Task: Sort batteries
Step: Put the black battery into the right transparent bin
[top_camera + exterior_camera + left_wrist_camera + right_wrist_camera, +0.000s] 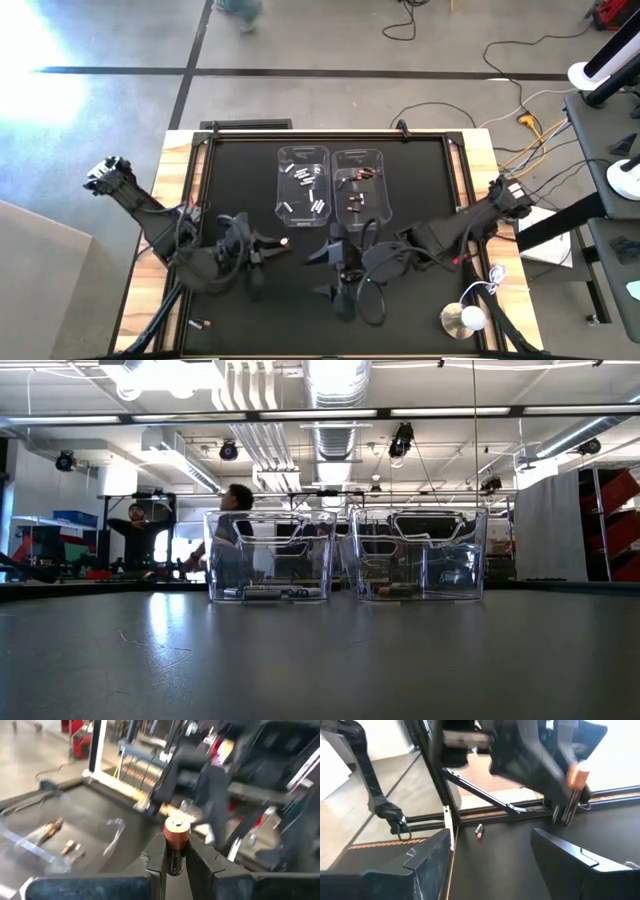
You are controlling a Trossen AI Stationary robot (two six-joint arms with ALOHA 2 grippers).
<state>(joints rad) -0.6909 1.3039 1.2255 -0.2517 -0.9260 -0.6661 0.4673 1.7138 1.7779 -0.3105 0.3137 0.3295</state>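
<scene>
Two clear bins stand side by side on the black mat at the far middle. The left bin (302,182) (268,555) holds several silvery-white batteries. The right bin (360,185) (418,555) holds dark ones with copper ends. My left gripper (276,243) (176,851) is above the mat on the near side of the left bin, shut on a dark battery with a copper end (176,831) (579,776). My right gripper (325,273) (492,836) is just to its right, open, with nothing between its fingers. Neither gripper shows in the low view. My left gripper pinches the battery's dark body (174,862) between its two fingers. The battery lies along the fingers, and its copper end (176,829) sticks out past the fingertips. The fingers are roughly level and point toward the table's right. The battery is lifted clear of the mat.
Two loose batteries lie near the table's near left corner. A white round object (462,318) sits at the near right. Cables trail on the floor beyond the table. People show in the room behind the bins in the low view.
</scene>
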